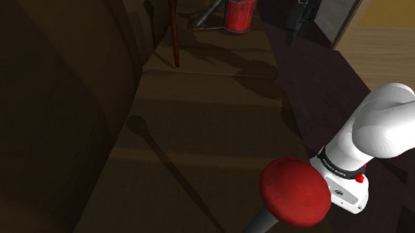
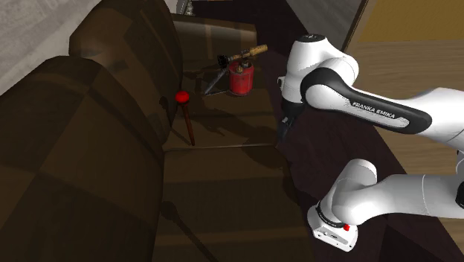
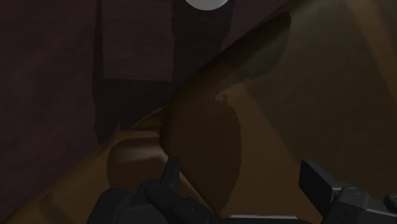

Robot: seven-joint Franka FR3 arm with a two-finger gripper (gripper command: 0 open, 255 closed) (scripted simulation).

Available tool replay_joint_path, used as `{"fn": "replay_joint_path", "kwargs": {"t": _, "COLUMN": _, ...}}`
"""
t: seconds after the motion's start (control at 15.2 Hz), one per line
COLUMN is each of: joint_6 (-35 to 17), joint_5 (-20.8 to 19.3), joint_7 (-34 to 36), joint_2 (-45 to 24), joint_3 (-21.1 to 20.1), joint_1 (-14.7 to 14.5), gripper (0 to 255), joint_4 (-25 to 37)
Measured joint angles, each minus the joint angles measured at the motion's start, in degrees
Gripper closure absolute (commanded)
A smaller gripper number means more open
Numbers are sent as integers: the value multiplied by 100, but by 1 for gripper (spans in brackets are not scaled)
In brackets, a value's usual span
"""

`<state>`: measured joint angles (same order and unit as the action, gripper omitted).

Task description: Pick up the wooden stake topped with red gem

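Second exterior view: I see the stake (image 2: 190, 125) standing upright on the brown couch seat (image 2: 223, 179), close to the backrest (image 2: 111, 112), with the red gem (image 2: 181, 96) on top. The shaft reads dark brown; the material is hard to tell in this dim light. A red canister (image 2: 240, 77) with a brass torch head sits further back on the same seat, apart from the stake. My gripper (image 2: 283, 132) hangs at the seat's outer edge, by the dark purplish strip (image 2: 327, 171) beside the couch. It is well apart from the stake, with bare seat between them.

Shoulder view: the stake is at the top, upright, with the canister to its right and the gripper further right again. A red dome (image 1: 293, 191) with a dark pointed tip sits low in that view, in front of the white arm (image 1: 388, 127); I can't tell what it is.

Wrist view: the two black fingers (image 3: 170, 181) stand wide apart, so the hand is open and grips nothing. Beyond them the brown seat edge runs diagonally against the darker strip.
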<state>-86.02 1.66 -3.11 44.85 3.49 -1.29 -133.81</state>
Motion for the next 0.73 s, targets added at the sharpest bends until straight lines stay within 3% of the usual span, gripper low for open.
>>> {"fn": "replay_joint_path", "kwargs": {"t": 0.13, "joint_6": -61, "joint_5": 26, "joint_7": 1, "joint_2": -58, "joint_3": -6, "joint_1": -16, "gripper": 0, "joint_4": 43}}
{"fn": "replay_joint_path", "kwargs": {"t": 0.73, "joint_6": -1346, "joint_5": 466, "joint_7": -12, "joint_2": -1210, "joint_3": -126, "joint_1": -297, "gripper": 0, "joint_4": 755}}
